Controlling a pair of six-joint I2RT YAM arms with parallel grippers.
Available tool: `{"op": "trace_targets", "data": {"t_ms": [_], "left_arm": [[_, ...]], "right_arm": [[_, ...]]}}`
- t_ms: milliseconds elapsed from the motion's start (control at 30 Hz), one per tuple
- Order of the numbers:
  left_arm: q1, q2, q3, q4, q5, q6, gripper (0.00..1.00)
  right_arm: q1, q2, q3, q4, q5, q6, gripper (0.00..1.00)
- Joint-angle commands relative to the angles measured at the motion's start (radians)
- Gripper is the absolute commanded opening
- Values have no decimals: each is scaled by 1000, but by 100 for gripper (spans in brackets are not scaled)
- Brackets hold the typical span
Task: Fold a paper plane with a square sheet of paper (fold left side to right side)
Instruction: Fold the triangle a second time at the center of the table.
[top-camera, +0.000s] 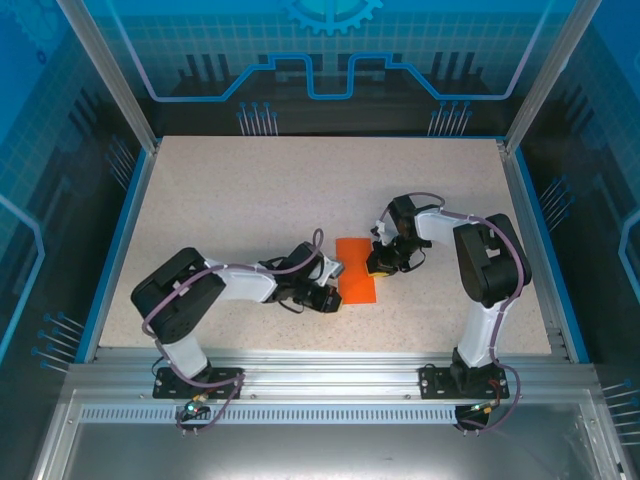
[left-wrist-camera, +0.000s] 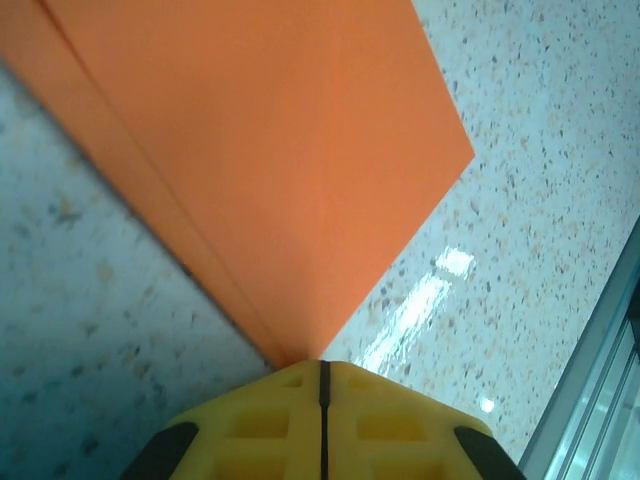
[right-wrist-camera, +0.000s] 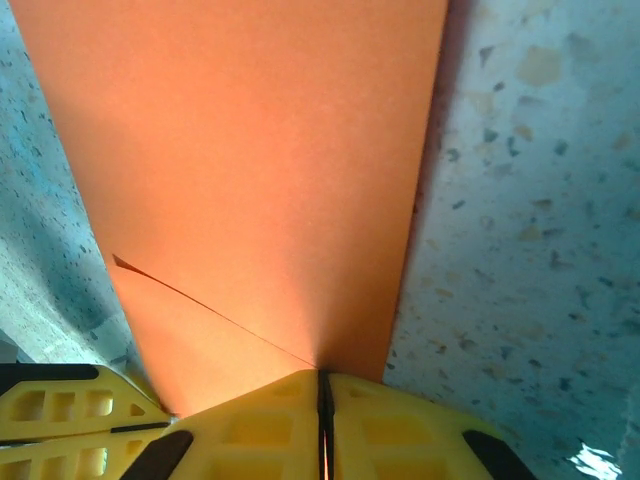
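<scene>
The square sheet of paper (top-camera: 355, 270) lies flat, folded double into a narrow strip, a bit right of the table's (top-camera: 250, 190) middle and nearer its near edge than its far edge. Wide speckled surface runs from it to the far edge and both side edges, and both arms are bent in close. The left gripper (top-camera: 331, 296) is at the strip's near-left corner and the right gripper (top-camera: 384, 264) at its right long edge. The left wrist view shows what the top view doesn't: two layers slightly offset along one long edge, one corner running right up to the tips, and the yellow fingers (left-wrist-camera: 270, 425) pressed together with just a seam line. The right wrist view shows a thin diagonal crease across the orange, the strip's straight edge against the table, and that gripper's fingers (right-wrist-camera: 385, 420) also together at the paper's edge, with the other gripper's yellow pads at lower left. Can't tell whether either pair actually pinches the paper or just presses on it.
</scene>
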Motion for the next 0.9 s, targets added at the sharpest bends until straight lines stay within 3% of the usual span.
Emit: {"op": "trace_targets", "data": {"t_ms": [0,167,333,500,867], "left_arm": [[-2,-35,-50,-94,-7,-25,9],[13,-135,-38,-136,-33,-18,13],[65,-210,-25,-104,-54,-55,30],[99,-153,36,-10,-57,-99,46],[113,99,238,17,-24,-89,51]], "right_arm": [[-18,32,1,1,88,-19,11],[-28,-64,3,31,40,-17,19],[-78,-213,-35,49,77,-1,46],[-135,-294,-126,119,31,24,61],[-145,-293,-260,248,-119,78,62]]}}
